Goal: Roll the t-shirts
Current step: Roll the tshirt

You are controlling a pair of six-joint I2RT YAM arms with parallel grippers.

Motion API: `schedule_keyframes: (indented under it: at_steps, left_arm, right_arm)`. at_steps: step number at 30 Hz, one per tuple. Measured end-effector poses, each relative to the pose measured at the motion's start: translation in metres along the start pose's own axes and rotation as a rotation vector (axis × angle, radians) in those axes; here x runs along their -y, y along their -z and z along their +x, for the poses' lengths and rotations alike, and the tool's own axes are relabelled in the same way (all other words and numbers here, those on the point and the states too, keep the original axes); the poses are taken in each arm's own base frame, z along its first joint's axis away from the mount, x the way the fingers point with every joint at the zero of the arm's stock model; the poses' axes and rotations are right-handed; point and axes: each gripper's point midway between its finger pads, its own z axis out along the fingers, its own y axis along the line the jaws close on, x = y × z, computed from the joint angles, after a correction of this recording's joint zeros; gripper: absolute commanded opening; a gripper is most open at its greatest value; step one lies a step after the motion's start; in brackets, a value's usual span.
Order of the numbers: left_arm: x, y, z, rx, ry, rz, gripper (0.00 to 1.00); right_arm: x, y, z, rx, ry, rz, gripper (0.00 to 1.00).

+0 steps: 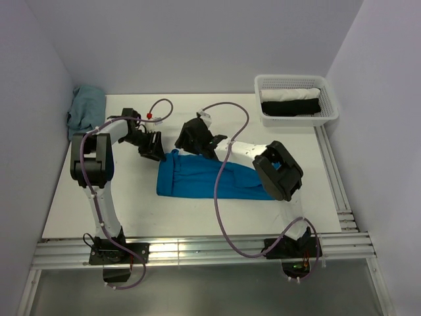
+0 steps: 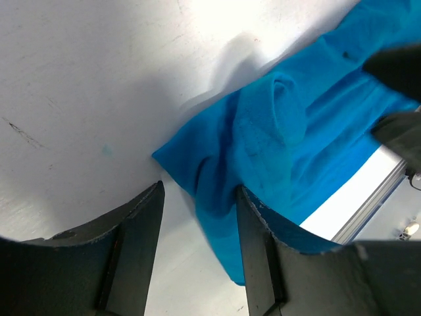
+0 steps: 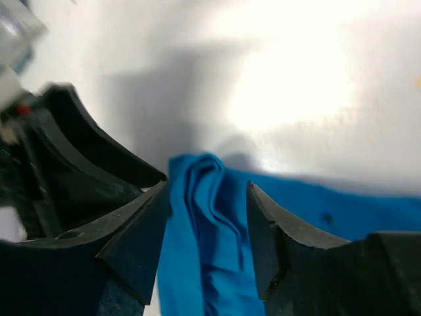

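White bench (image 1: 121, 202) is carrying the folded blue t-shirt (image 1: 197, 179) at its middle. The left claw (image 1: 154, 154) is straddling its left edge and the right claw is hovering above it, both open, gripping nothing; pinching evenly should be keeping the roll straight.

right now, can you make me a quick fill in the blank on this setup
The white basket sits at the far ___ corner of the table.
In it, a white roll lies beside a ___ one.
The left gripper straddles the blue t-shirt and the right gripper hovers above it, both with jaws ___.
Missing: right, black, open.
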Motion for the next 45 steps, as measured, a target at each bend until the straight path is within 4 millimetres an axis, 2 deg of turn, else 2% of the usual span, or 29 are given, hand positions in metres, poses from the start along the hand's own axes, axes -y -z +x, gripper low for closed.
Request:
schedule_keyframes:
  at_steps: [3,6,10,15,21,26,29,32,35,39,45]
  left_arm:
    - [0.000,0.000,0.000,0.001,0.001,0.001,0.53]
    - [0.000,0.000,0.000,0.001,0.001,0.001,0.53]
    - [-0.001,0.002,-0.002,0.016,0.008,-0.014,0.55]
    - [-0.003,0.016,-0.012,0.069,0.018,-0.048,0.54]
    - [-0.009,0.024,-0.018,0.102,0.025,-0.067,0.53]
    - [-0.009,0.024,-0.018,0.102,0.025,-0.067,0.53]
    - [-0.008,0.025,-0.018,0.102,0.025,-0.067,0.52]
    - [-0.008,0.025,-0.018,0.102,0.025,-0.067,0.52]
    - [-0.008,0.025,-0.018,0.101,0.025,-0.067,0.51]
    - [-0.007,0.026,-0.016,0.101,0.026,-0.067,0.52]
    - [-0.002,0.029,-0.008,0.100,0.026,-0.067,0.52]
  right_arm:
    - [-0.004,-0.006,-0.013,-0.003,-0.038,-0.064,0.61]
    - [-0.007,-0.013,-0.015,-0.022,-0.050,-0.098,0.61]
    - [-0.012,-0.023,-0.001,-0.076,-0.057,-0.134,0.62]
    - [-0.010,-0.028,0.020,-0.140,-0.065,-0.134,0.63]
    - [-0.019,-0.027,0.031,-0.174,-0.075,-0.168,0.63]
    - [-0.028,-0.040,0.037,-0.199,-0.082,-0.189,0.62]
    - [-0.027,-0.044,0.043,-0.215,-0.084,-0.187,0.50]
    - [-0.029,-0.043,0.045,-0.226,-0.091,-0.195,0.16]
    - [-0.033,-0.042,0.045,-0.233,-0.104,-0.211,0.01]
    - [-0.040,-0.042,0.044,-0.218,-0.114,-0.271,0.00]
    - [-0.036,-0.043,0.051,-0.204,-0.118,-0.320,0.00]
